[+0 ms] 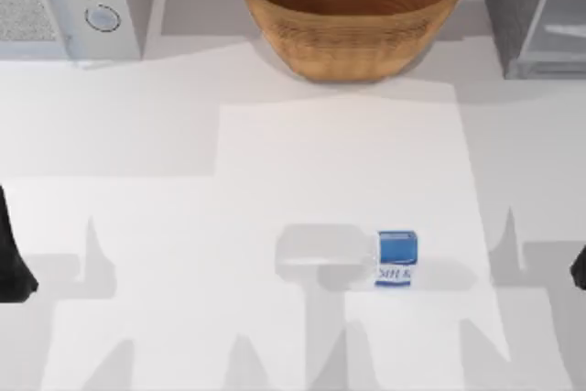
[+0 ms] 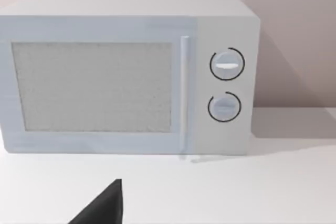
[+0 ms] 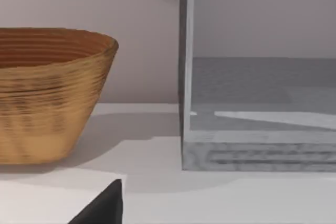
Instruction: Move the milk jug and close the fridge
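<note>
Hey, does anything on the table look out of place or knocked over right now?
Nothing is spilled or damaged. The milk jug stands alone on the open table, away from the fridge at the far right.

The left arm (image 1: pixel 13 263) is a plain black shape with a matte look. The right arm (image 1: pixel 579 267) is black too. Each wrist view shows a black, pointed wedge (image 2: pixel 102 207).
</note>
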You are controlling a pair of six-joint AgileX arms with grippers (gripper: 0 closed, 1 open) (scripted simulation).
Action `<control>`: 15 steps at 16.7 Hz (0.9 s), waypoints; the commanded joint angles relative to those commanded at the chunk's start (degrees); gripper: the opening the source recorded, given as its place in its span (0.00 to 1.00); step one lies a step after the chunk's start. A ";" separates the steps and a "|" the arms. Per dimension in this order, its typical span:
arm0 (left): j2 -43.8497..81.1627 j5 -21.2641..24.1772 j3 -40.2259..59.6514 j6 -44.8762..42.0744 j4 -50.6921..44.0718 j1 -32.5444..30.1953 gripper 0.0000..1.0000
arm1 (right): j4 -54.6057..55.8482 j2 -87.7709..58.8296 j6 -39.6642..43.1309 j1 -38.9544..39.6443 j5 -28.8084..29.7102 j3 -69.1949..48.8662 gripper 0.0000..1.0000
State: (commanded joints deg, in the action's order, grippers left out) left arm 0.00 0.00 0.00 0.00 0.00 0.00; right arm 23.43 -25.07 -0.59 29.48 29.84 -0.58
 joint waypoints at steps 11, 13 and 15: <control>0.00 0.00 0.00 0.00 0.00 0.00 1.00 | 18.38 -18.94 -0.45 23.45 23.34 -0.80 1.00; 0.00 0.00 0.00 0.00 0.00 0.00 1.00 | 18.21 -18.77 -0.45 23.24 23.19 -0.58 1.00; 0.00 0.00 0.00 0.00 0.00 0.00 1.00 | 18.75 -19.51 -0.68 23.47 23.50 -0.88 1.00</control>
State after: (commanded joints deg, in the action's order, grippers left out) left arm 0.00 0.00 0.00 0.00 0.00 0.00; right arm 42.17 -44.58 -1.26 52.96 53.34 -1.45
